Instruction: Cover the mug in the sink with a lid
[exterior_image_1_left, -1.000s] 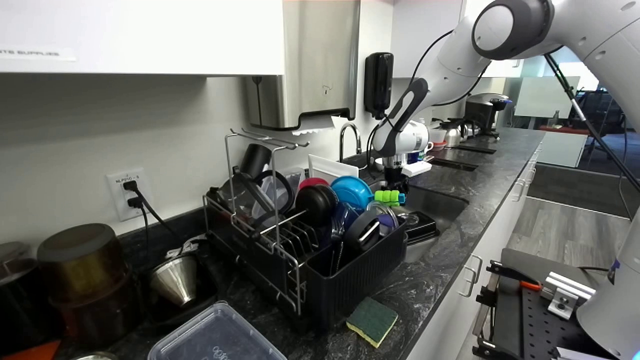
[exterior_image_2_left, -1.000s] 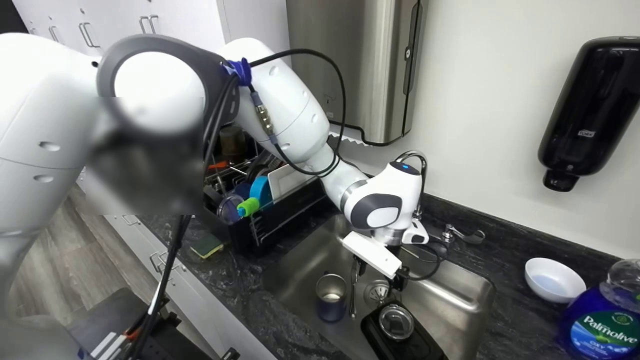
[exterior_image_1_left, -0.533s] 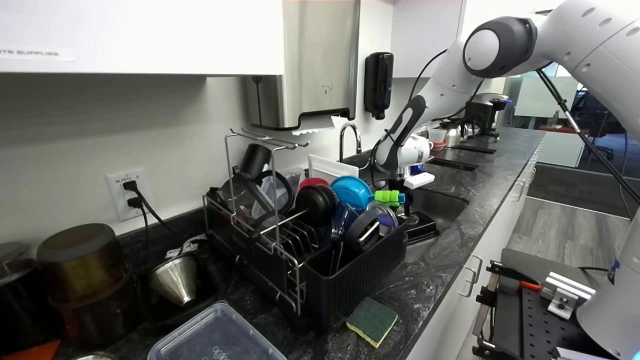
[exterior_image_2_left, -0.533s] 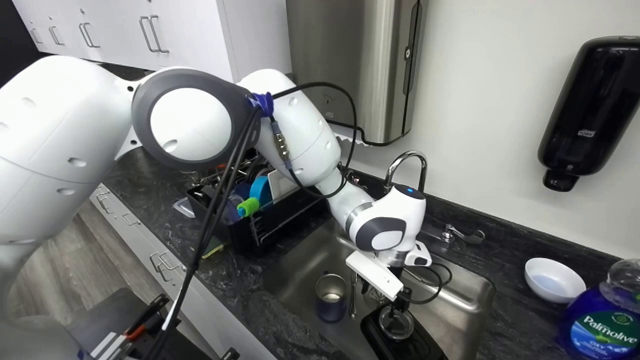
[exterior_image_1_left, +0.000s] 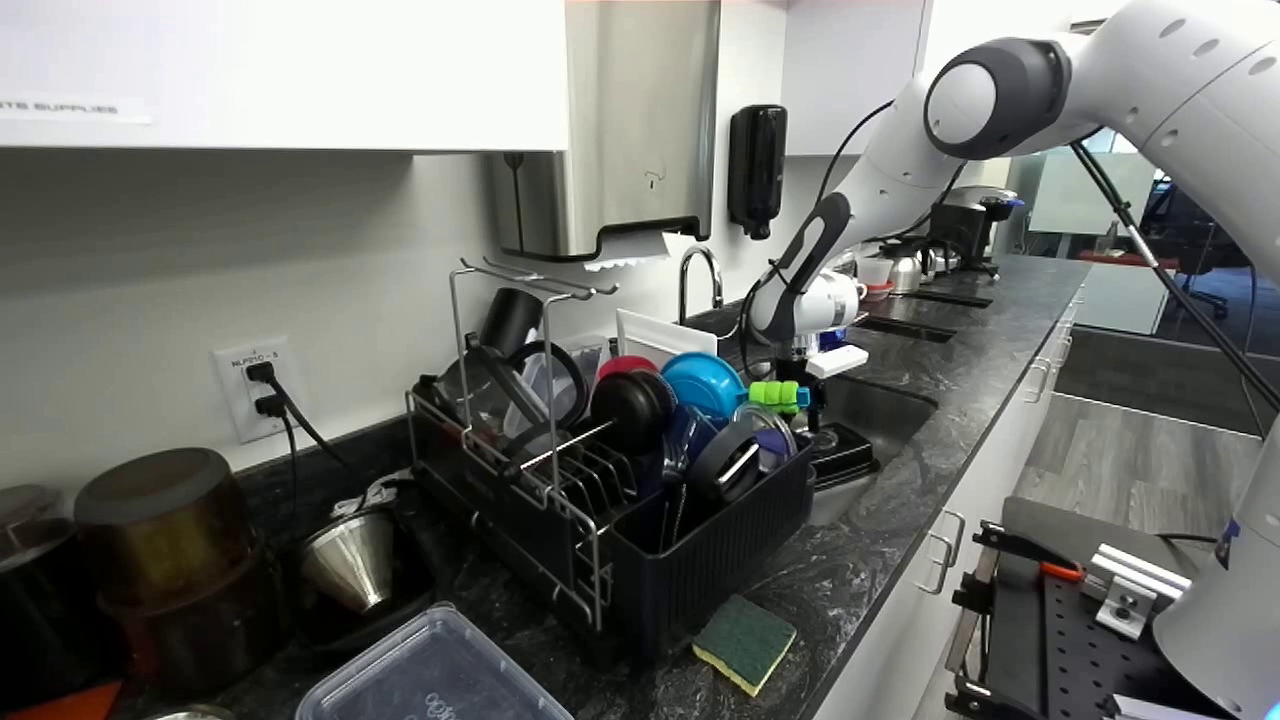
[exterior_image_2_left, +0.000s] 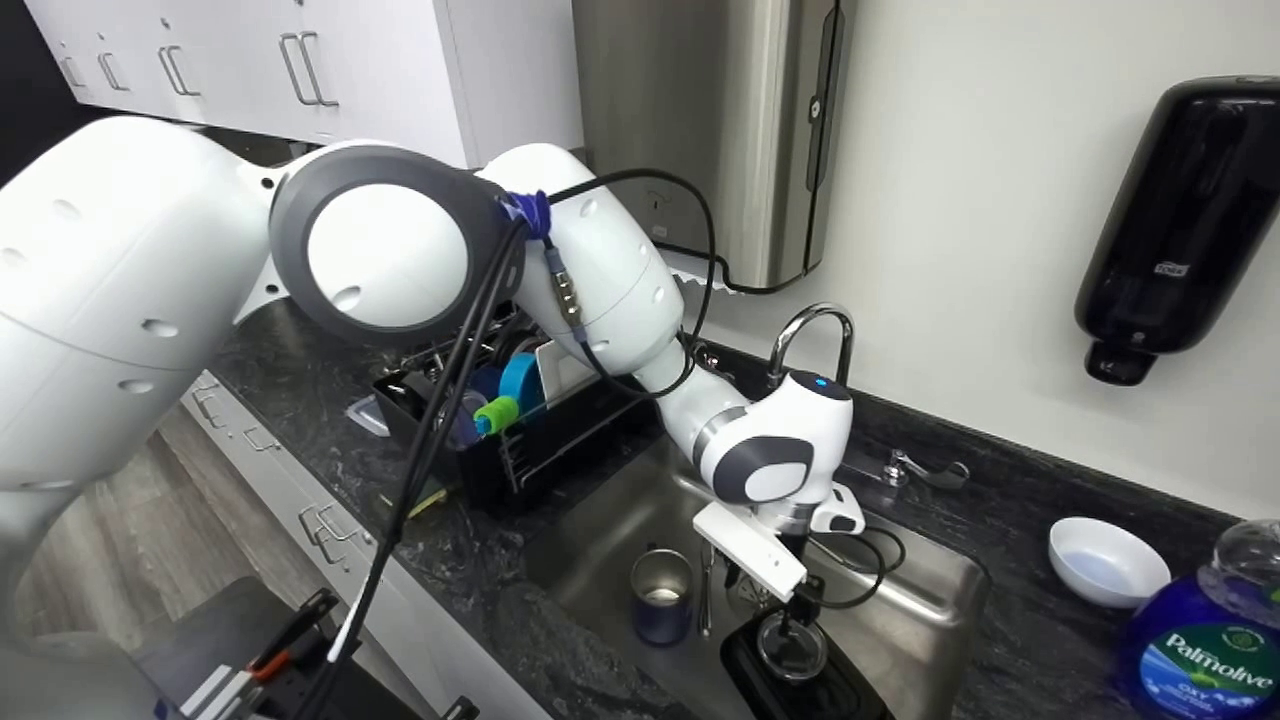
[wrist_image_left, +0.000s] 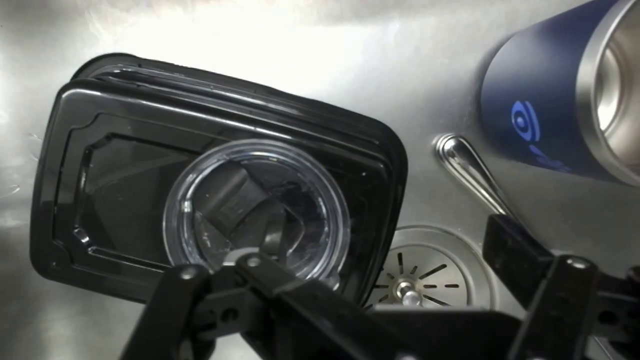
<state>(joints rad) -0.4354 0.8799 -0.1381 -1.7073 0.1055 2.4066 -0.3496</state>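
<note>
In an exterior view, from left to right. Robot arm (exterior_image_2_left: 615, 270): white, jointed, spanning from the left edge to lower centre. Dish rack (exterior_image_2_left: 480, 478): black, loaded, left of centre, on a dark marbled surface (exterior_image_2_left: 490, 580). Sink (exterior_image_2_left: 900, 600): metal, lower centre, set into that surface. Mug (exterior_image_2_left: 660, 605): navy with steel rim, upright in the sink. Lid (exterior_image_2_left: 803, 660): clear, round, in the sink, lying on a black rectangular container (exterior_image_2_left: 845, 692), right of the mug and apart from it. Tap (exterior_image_2_left: 847, 345): curved, metal, above the sink in the frame. Bowl (exterior_image_2_left: 1110, 570): white, on the surface, right. Soap dispenser (exterior_image_2_left: 1180, 230): black, upper right. Bottle (exterior_image_2_left: 1205, 625): blue, Palmolive label, lower right corner.

In the wrist view, from left to right. Container: left half, set aslant. Lid: on the container's upper face, nearer its right end. Fingers (wrist_image_left: 517, 252): black, lower edge, spread wide; one overlaps the lid's lower rim in the frame, the other stands right of a slotted metal strainer (wrist_image_left: 425, 277); contact with the lid cannot be told. Utensil handle (wrist_image_left: 472, 172): metal, in the sink, between container and mug. Mug: upper right, cut off by the frame edge, interior showing.
</note>
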